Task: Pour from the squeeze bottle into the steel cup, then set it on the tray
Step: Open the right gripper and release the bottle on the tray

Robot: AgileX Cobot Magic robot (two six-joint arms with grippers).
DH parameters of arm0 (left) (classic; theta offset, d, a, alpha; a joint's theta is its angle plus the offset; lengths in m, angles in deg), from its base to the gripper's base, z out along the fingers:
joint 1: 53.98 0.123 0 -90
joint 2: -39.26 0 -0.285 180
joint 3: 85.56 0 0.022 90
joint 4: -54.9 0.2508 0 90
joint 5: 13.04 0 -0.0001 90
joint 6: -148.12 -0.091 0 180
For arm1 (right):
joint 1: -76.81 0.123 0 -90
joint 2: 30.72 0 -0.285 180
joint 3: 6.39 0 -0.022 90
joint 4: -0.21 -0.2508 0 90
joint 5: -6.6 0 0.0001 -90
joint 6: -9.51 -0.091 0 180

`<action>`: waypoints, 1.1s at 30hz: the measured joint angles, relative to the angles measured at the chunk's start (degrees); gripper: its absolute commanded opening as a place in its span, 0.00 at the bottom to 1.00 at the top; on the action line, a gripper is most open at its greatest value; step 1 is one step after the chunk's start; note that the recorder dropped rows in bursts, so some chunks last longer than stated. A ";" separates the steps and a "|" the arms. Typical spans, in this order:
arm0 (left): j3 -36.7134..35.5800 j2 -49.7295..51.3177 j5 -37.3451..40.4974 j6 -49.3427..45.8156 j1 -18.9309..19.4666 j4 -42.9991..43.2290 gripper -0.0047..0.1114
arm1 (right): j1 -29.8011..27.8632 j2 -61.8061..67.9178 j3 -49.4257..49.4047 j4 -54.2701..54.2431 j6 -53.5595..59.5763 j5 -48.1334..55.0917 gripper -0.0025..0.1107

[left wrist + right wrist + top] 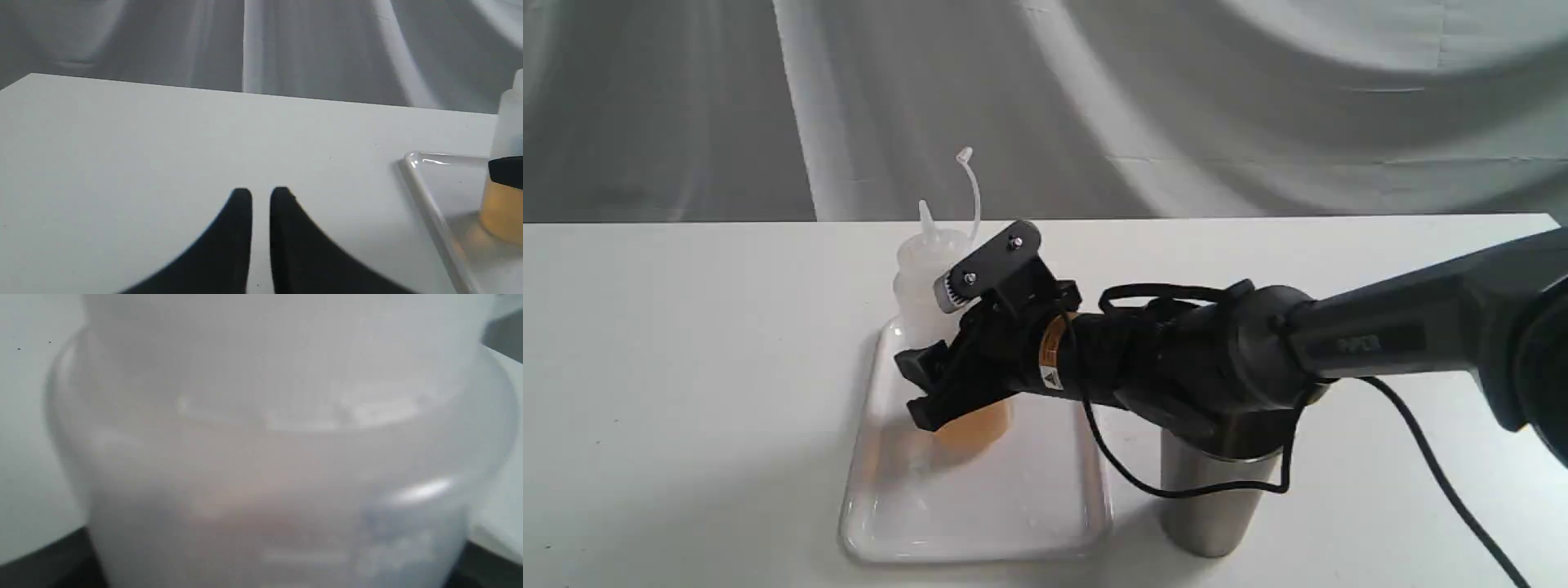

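Since the right gripper (919, 390) brackets the squeeze bottle (923, 269) near its liquid line, though whether it squeezes or merely touches cannot be told, the likely job is releasing the bottle, which stands upright on the tray (980, 506). Spread evenly and back out level, avoiding the steel cup (1209, 506) just beside the tray. The left gripper (260, 196) hangs nearly pinched together, empty, over the table (122, 143).

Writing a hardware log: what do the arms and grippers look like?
Right arm: dark grey-black, embossed PIPER lettering, loose black cable, orange band with a white warning sticker, black bracket with two screws. Left gripper: two black tapering fingers.
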 measured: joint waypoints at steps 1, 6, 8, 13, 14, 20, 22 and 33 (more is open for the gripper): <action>0.00 0.00 0.00 0.00 0.00 0.00 0.11 | 0.00 0.00 0.00 0.00 0.00 0.00 0.61; 0.00 0.00 0.00 0.00 0.00 0.00 0.11 | 0.00 0.00 0.00 0.00 0.00 0.12 0.75; 0.00 0.00 0.00 0.00 0.00 0.00 0.11 | 0.00 0.00 0.00 0.00 0.00 0.00 0.75; 0.00 0.00 0.00 0.00 0.00 0.00 0.11 | 0.00 0.00 0.00 -0.15 0.00 0.00 0.75; 0.00 0.00 0.00 0.00 0.00 0.00 0.11 | 0.00 0.00 0.00 -0.40 0.00 0.00 0.75; 0.00 0.00 0.00 0.00 0.00 0.00 0.11 | 0.00 -0.23 0.00 -4.59 0.00 -0.59 0.75; 0.00 0.00 0.00 0.00 0.00 0.00 0.11 | 0.00 -0.69 0.00 -5.11 0.00 -0.59 0.79; 0.00 0.00 0.00 0.00 0.00 0.00 0.11 | 0.00 -4.37 0.00 -6.02 0.00 -0.83 0.85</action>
